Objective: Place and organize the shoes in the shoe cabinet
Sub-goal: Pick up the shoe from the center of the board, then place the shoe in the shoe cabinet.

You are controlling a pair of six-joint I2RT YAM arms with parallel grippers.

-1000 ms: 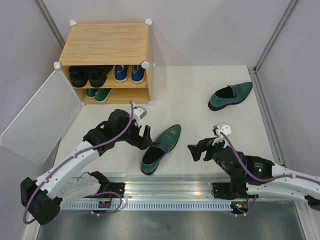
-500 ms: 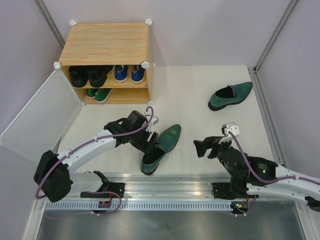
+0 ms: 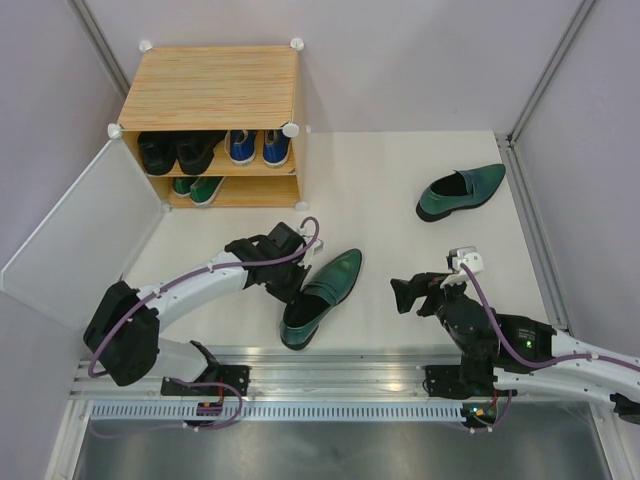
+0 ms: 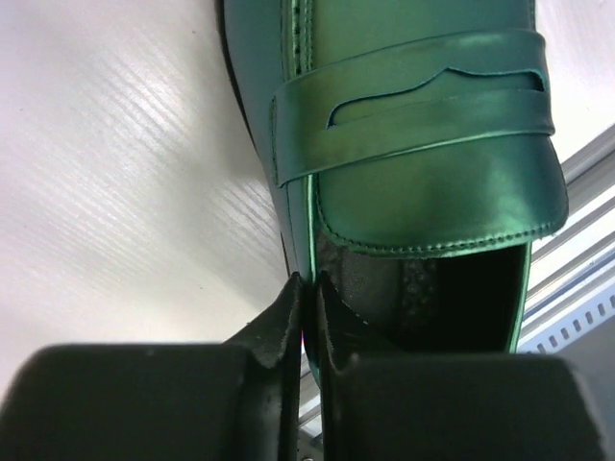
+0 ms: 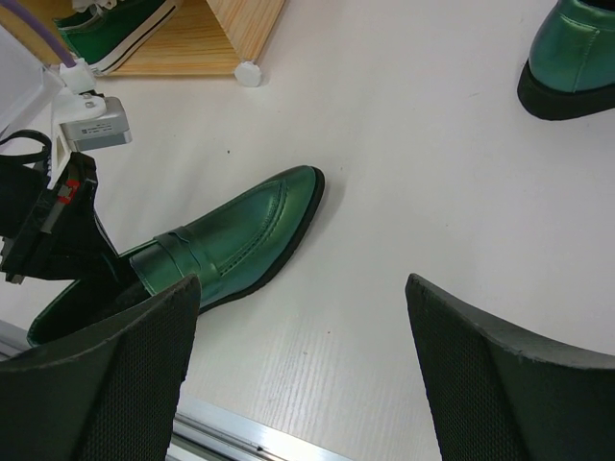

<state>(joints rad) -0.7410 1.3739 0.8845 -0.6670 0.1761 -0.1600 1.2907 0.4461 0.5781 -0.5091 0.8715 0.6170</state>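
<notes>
At the near edge of the bench (image 3: pixel 390 180), just beyond the metal rail (image 3: pixel 350 375) that carries both arms, the left claw (image 4: pixel 307 283) is pressed together on the side rim of a glossy dark-green loafer (image 3: pixel 320 298), one finger inside the opening and one outside, the shoe lying flat with its toe pointing away. To its right the right claw (image 3: pixel 405 292) hangs spread wide and empty, well above the surface. The second loafer (image 3: pixel 460 192) lies well apart, toward the far right. At the far left stands the shoe cabinet (image 3: pixel 215 85), its frosted white door (image 3: pixel 85 235) swung open: black ankle boots (image 3: pixel 178 152) and blue sneakers (image 3: pixel 258 147) share the upper shelf, green sneakers (image 3: pixel 198 187) sit at the left of the lower one. By that count three pairs are housed and only the loafers remain, probably bound for the room beside the green sneakers. The bench is pale and faintly grained; plain lavender-grey walls close in the cell.
</notes>
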